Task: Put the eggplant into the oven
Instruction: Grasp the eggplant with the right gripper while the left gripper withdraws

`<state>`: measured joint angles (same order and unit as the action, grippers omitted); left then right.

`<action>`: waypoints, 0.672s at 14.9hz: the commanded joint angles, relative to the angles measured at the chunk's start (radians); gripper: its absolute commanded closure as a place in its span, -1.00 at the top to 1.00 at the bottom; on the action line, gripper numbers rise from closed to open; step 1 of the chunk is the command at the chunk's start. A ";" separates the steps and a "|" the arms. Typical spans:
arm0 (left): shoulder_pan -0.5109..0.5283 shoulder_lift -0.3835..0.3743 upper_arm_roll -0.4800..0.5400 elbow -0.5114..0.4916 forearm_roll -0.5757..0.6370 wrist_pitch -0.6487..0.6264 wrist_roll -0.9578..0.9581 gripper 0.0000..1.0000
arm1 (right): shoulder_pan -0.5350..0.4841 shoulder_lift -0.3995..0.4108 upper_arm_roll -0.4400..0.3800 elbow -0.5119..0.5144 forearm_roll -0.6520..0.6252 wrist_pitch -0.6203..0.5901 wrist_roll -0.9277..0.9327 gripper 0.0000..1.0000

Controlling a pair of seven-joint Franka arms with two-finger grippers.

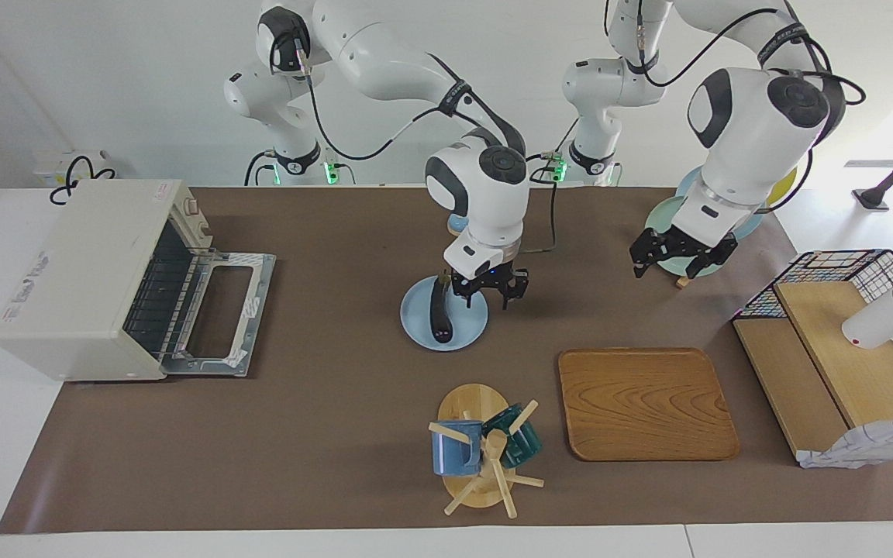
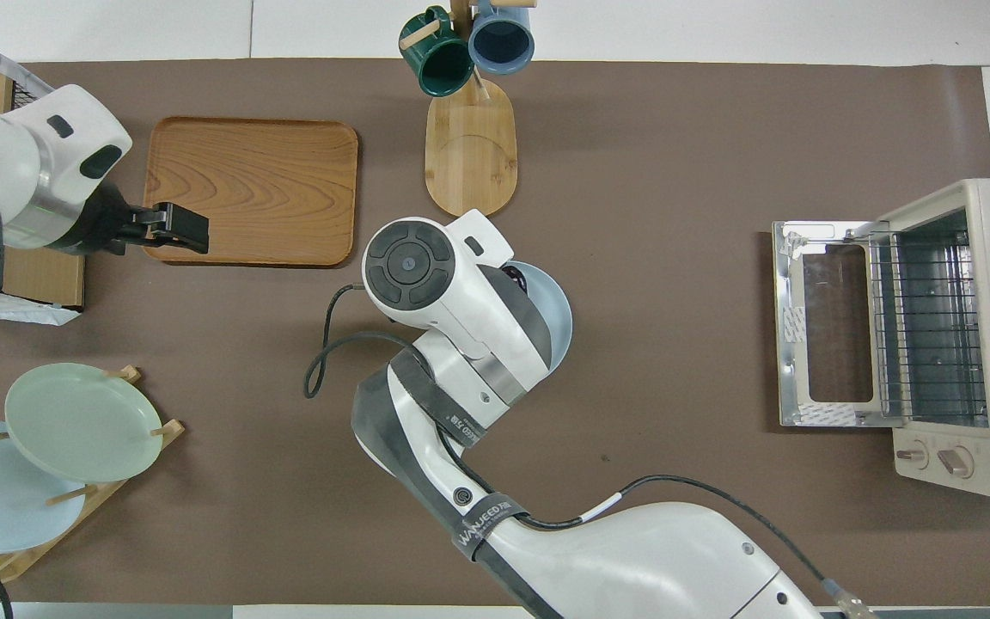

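The right claw [image 1: 485, 288], spread, hovers over the eggplant [image 1: 438, 314] on its plate [image 1: 471, 319] mid-worktop; the left claw [image 1: 682, 253] is spread.

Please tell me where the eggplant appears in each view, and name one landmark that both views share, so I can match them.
Facing view: the eggplant lies on the blue plate at the table's middle.
Overhead view: the eggplant is mostly hidden under the right arm; only one end of it and the plate's rim show.
Shared landmark: the oven, door open.
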<state>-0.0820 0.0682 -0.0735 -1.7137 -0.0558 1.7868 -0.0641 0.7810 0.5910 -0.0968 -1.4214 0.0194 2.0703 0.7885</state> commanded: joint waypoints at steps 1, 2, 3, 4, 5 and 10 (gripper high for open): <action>0.011 -0.041 -0.005 -0.009 0.019 -0.053 0.015 1.00 | 0.038 0.000 -0.006 -0.082 -0.013 0.091 0.021 0.16; 0.011 -0.047 -0.005 -0.009 0.020 -0.066 0.014 1.00 | 0.038 -0.002 -0.006 -0.108 -0.016 0.112 0.020 0.08; 0.011 -0.050 -0.005 -0.007 0.025 -0.082 0.013 1.00 | 0.038 -0.002 -0.006 -0.114 -0.024 0.110 0.020 0.03; 0.010 -0.057 -0.005 0.003 0.028 -0.107 0.013 1.00 | 0.040 -0.002 -0.006 -0.120 -0.038 0.108 0.020 -0.07; 0.008 -0.062 -0.005 0.018 0.030 -0.142 0.012 1.00 | 0.041 -0.010 -0.006 -0.149 -0.042 0.116 0.020 -0.12; -0.030 -0.079 0.026 0.066 0.031 -0.262 0.006 1.00 | 0.049 -0.028 -0.006 -0.205 -0.070 0.119 0.020 -0.76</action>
<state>-0.0765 0.0043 -0.0703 -1.6653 -0.0502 1.5743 -0.0576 0.8212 0.6016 -0.1002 -1.5699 -0.0280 2.1672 0.7906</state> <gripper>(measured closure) 0.000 0.775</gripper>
